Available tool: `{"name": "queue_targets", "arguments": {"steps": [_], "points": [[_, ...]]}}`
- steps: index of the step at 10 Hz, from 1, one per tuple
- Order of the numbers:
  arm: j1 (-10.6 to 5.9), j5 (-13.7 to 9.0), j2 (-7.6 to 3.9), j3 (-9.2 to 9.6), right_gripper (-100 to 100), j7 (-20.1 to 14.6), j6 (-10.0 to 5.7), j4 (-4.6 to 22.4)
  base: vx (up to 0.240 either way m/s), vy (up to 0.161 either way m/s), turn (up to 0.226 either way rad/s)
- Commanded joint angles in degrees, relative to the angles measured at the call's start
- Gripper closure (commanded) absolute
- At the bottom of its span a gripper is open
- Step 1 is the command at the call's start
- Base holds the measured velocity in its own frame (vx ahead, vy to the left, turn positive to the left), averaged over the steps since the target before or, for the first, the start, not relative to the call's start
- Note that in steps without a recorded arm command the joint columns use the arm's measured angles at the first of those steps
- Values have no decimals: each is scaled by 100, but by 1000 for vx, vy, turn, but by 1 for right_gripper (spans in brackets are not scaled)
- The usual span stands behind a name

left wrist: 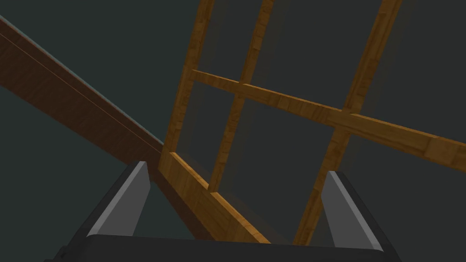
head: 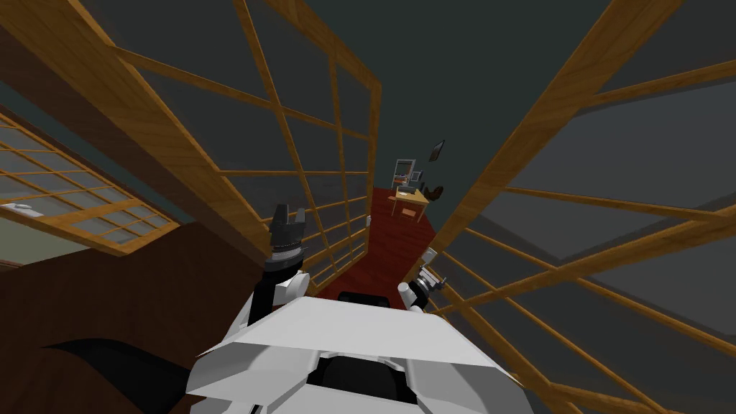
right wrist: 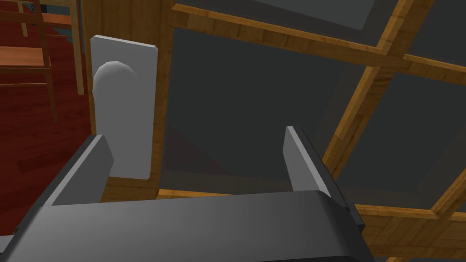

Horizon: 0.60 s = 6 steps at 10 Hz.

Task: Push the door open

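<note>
Two wooden lattice door leaves with dark panes splay apart ahead: the left leaf [head: 316, 144] and the right leaf [head: 575, 215], with a gap between them. On the right leaf's edge sits a grey handle plate [right wrist: 132, 136] with a round knob [right wrist: 113, 79], also seen small as the handle [head: 429, 254]. My right gripper [right wrist: 195, 154] is open just beside that plate, facing a dark pane [right wrist: 236, 100], its fingers [right wrist: 305, 159] holding nothing. My left gripper [head: 288, 212] is raised and open before the left leaf's frame [left wrist: 200, 200], with its fingertips [left wrist: 132, 191] apart.
Through the gap lie a red wooden floor [head: 392, 244] and a small wooden desk [head: 410, 201] with items on it. A chair [right wrist: 27, 54] stands on that floor beyond the knob. A dark brown beam [left wrist: 68, 104] and a latticed window [head: 86, 194] are on my left.
</note>
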Motion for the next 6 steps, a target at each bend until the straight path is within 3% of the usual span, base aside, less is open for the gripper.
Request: {"name": "queue_targets", "arguments": {"steps": [1,6], "points": [[-59,-134,32,-38,-100,-176,-11,54,-13,22,174],[-255,-603,193,-169,-100,-737,-38,200,-6,29,178]]}}
